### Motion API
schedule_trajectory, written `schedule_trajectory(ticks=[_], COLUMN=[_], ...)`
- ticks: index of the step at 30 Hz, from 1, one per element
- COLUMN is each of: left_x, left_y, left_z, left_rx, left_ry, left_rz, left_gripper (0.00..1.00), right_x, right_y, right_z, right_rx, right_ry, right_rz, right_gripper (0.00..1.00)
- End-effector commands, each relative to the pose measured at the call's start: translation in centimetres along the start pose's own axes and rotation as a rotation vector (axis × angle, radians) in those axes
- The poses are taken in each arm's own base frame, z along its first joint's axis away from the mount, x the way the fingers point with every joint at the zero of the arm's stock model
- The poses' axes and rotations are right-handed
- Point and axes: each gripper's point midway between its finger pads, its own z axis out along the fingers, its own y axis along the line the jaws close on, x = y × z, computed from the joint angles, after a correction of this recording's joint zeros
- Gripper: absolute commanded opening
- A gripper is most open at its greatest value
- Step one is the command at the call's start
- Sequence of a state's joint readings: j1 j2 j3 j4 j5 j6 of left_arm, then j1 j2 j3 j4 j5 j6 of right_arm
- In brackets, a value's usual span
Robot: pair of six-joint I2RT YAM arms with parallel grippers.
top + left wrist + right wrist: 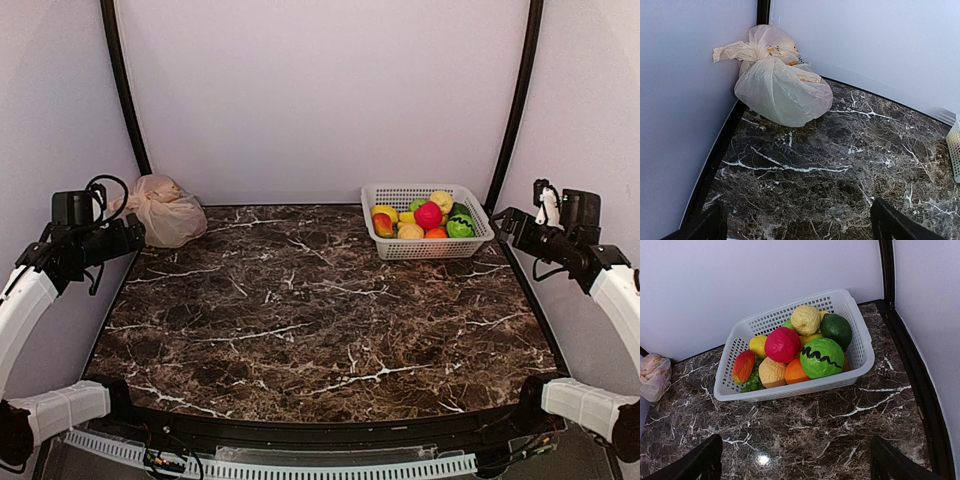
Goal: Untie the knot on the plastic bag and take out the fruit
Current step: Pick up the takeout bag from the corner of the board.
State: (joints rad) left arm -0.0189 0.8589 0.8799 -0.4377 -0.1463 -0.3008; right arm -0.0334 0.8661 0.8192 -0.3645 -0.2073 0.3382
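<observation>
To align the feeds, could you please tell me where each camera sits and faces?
Top external: above, behind the bases, looking down on the table; both arms, left gripper and right gripper, show.
Left wrist: on the left arm, facing the plastic bag in the far-left corner; own fingers below.
Right wrist: on the right arm, facing the white basket; own fingers below.
Shared: bag and basket appear in all three.

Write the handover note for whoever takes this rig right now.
Grippers: left gripper open, empty, facing the plastic bag from a distance; right gripper open, empty, facing the white basket.
Things: plastic bag in the far left corner of the table, knot tied near its top, contents hidden; white basket, far right, holds toy fruit.
Done: nothing visible.
Left: untie the knot, empty the bag.
</observation>
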Motion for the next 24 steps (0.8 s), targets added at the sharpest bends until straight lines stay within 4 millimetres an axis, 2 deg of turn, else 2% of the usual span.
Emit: schedule_trajectory(ticks=[1,3,10,14,18,22,23,24], left_x=[1.0,0.9,1.5,1.7,0.0,-2.7,-2.5,-3.2], left_y=[0.6,0.8,1.2,0.6,-0.6,-1.8,-1.8,-2.1], left_z=[-0.1,-0.2,1.0,1.3,0.7,0.2,0.8,0.8], left_rx=[-0.024,-0.037,-0.068,-0.044,-0.001,0.024,0.019,0.025], left_ry=[0.036,0.025,0.079,0.123,0.116,0.106,0.131,0.126], left_rz=[0.021,0.058,0.137,0.147,0.121,0.086,0.085,0.074], left_gripper=[0.99,0.99,0.99,0.99,0.99,0.99,0.99,0.99], right_x=[-0.8,-0.9,-0.3,-0.1,0.9,1.5,1.7,1.8], right_y=[1.2,1.6,0.9,1.9,3.0,3.0,3.0,2.8], right_z=[-0.5,-0.6,-0.1,0.0,-0.1,-0.3,-0.4,-0.5], right_rx=[-0.051,-0.067,-0.029,-0.082,-0.152,-0.137,-0.131,-0.120], right_ry=[0.008,0.014,0.067,0.097,0.138,0.209,0.221,0.231], right_rz=[0.006,-0.014,0.002,0.053,0.058,0.077,0.078,0.080], right_gripper=[0.99,0.98,0.99,0.97,0.95,0.93,0.92,0.92])
